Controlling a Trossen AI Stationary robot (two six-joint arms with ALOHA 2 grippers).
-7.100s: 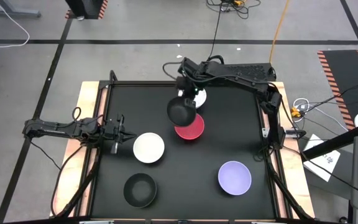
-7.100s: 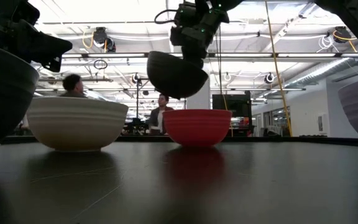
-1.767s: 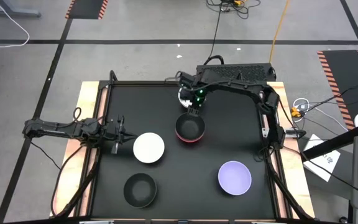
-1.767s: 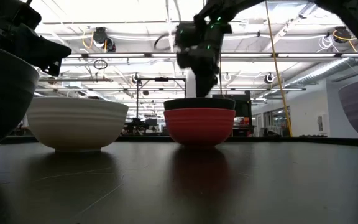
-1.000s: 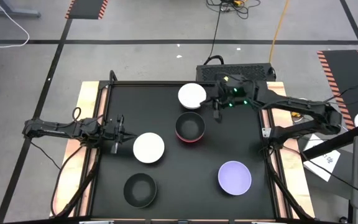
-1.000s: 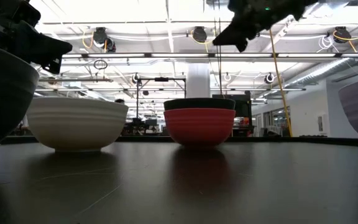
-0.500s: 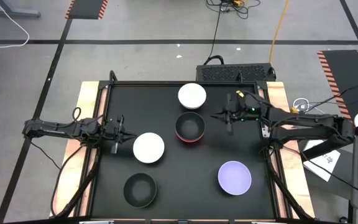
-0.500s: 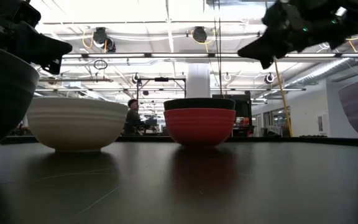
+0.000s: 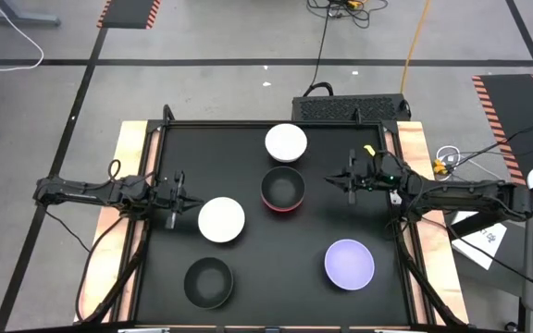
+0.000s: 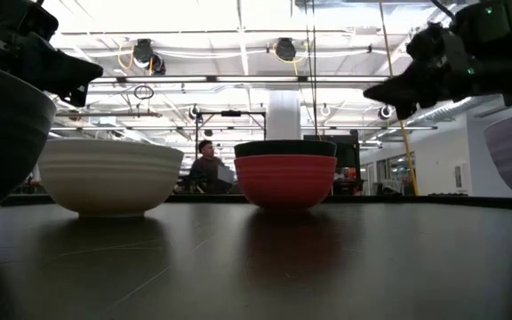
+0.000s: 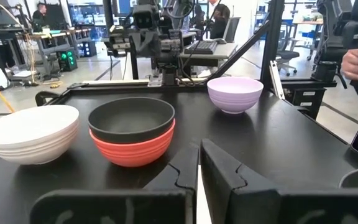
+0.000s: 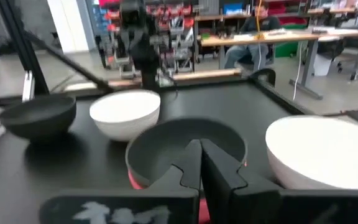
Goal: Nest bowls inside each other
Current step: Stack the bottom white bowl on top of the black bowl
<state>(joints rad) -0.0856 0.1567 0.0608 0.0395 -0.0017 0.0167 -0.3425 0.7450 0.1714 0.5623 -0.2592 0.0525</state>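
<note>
A black-topped bench (image 9: 248, 296) with pale wooden side edges stands on a grey floor marked with dark tape lines; the low view looks across it into a bright workshop hall where a person sits far behind.

Near the middle of the bench, a black bowl (image 9: 282, 188) sits nested inside the red bowl (image 10: 284, 180), whose rim just shows around it. A white bowl (image 9: 286, 142) stands close to the far edge, just beyond that pair. A second white bowl (image 9: 221, 220) sits left of centre. Another black bowl (image 9: 208, 282) stands near the front edge on the left side, and the lavender bowl (image 9: 349, 263) towards the front right corner.

The right gripper (image 9: 349, 183) hangs above the bench to the right of the nested pair, fingers closed together and holding nothing. The left gripper (image 9: 173, 201) waits by the left edge, just beside the second white bowl, its fingers all but closed and empty too.
</note>
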